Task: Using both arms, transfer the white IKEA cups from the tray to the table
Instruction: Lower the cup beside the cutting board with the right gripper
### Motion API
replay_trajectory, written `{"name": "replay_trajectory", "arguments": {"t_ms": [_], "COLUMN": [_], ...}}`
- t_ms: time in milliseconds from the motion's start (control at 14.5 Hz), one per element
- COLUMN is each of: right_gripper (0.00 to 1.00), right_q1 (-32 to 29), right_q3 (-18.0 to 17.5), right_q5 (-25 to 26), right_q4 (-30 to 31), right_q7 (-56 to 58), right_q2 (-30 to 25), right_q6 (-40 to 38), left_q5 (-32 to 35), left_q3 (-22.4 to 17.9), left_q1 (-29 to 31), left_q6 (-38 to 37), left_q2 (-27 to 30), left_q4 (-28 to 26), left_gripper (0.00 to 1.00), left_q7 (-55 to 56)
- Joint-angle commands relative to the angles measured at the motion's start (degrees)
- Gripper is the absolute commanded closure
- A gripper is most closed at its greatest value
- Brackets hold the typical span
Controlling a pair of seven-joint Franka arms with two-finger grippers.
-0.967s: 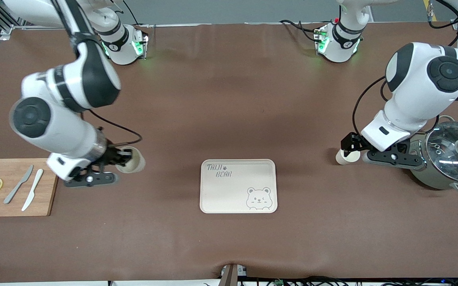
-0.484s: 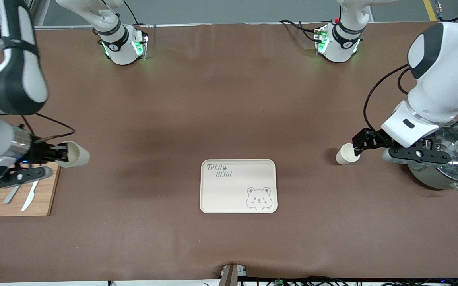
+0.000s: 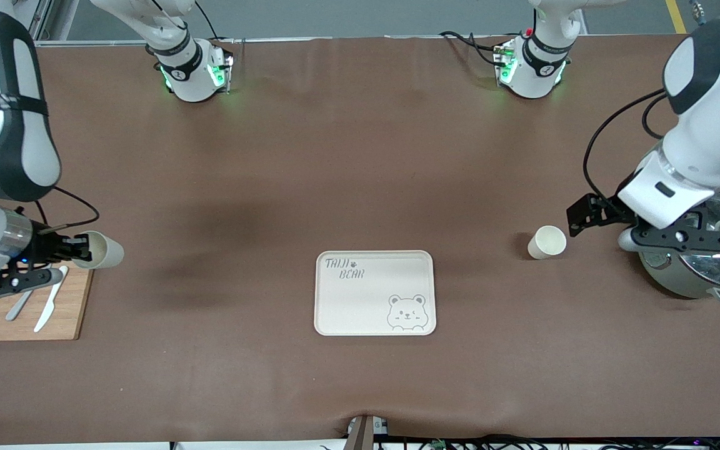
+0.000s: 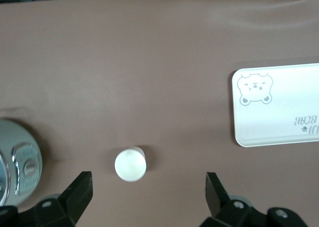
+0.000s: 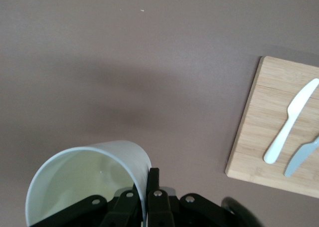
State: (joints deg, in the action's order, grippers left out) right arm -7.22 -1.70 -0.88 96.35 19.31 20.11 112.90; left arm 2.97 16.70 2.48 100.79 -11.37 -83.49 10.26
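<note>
White IKEA cups: 2 | right pincer (image 3: pixel 79 249) pinching one (image 3: pixel 100 249) | left pincer (image 3: pixel 585 214) spread above other (image 3: pixel 547 242)

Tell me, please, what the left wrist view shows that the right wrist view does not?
Only the left wrist view shows the free cup standing on the table, the tray, the pot and the open left gripper. Only the right wrist view shows the held cup pinched by its rim in the right gripper, the board and two knives. Both show the brown table.
</note>
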Motion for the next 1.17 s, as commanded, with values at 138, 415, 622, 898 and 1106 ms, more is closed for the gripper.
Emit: {"name": "replay_trajectory", "arguments": {"t_ms": [138, 415, 622, 898, 1106], "right_gripper": [1.0, 1.0, 1.0, 1.0, 1.0], "right_q1": [-2.3, -2.3, -1.9, -1.0, -0.3], "right_q3": [-1.3, -1.3, -1.4, -1.7, -1.8], "right_q5": [-0.5, -5.1, -5.2, -7.0, -7.3], "right_q4": [9.5, 11.9, 12.1, 12.1, 12.1], "right_q7": [0.3, 0.3, 0.3, 0.2, 0.2], "right_q2": [-0.6, 3.0, 5.5, 9.1, 10.6], "right_q6": [13.2, 20.8, 24.7, 30.3, 32.4], "left_q5": [-1.2, -1.7, -2.5, -5.6, -6.0], "left_q3": [0.4, -1.1, -14.1, -16.3, -15.6], "left_q1": [0.1, -0.1, -10.3, -9.1, -6.2], "left_q6": [-3.8, -7.9, -9.3, -9.3, -9.3], "left_q2": [4.7, 8.3, 9.1, 9.3, 9.3], "left_q4": [0.6, 0.4, 0.6, 0.7, 0.6], "left_gripper": [0.0, 0.0, 0.0, 0.0, 0.0], "left_q7": [2.2, 1.2, 0.4, -7.3, -7.5]}}
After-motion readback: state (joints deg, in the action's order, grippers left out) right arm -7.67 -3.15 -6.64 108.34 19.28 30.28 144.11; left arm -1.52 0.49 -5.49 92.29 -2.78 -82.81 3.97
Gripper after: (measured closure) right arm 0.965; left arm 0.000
